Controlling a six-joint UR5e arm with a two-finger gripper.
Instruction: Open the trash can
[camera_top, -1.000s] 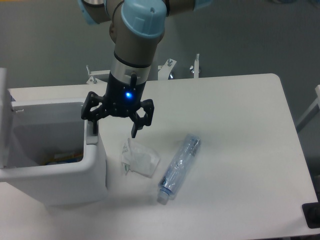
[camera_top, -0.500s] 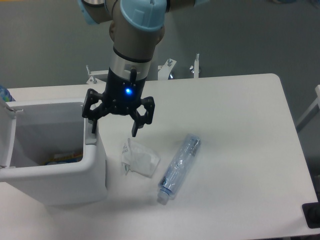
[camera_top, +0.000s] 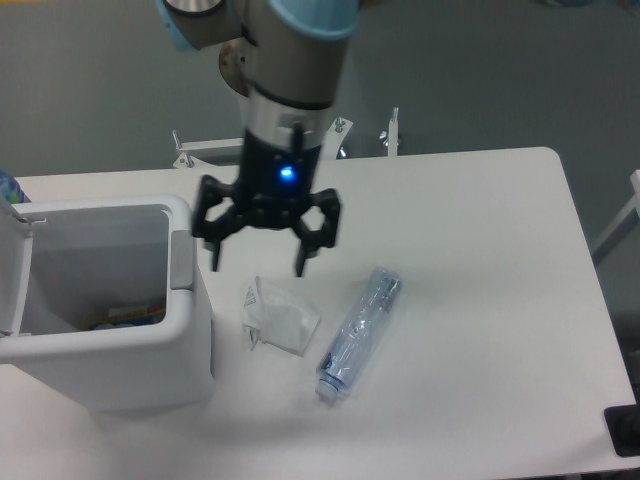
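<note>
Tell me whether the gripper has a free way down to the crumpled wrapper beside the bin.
Probably yes. The gripper hangs open high above the crumpled wrapper, nothing lies between them, and the trash can and plastic bottle stand clear to either side.

One fixed camera observes me from high in front, looking steeply down at the table (camera_top: 480, 250). It stands at moderate range: most of the tabletop is in frame, my end effector (camera_top: 257, 255) sits left of centre, and my arm is cropped at the top edge.
</note>
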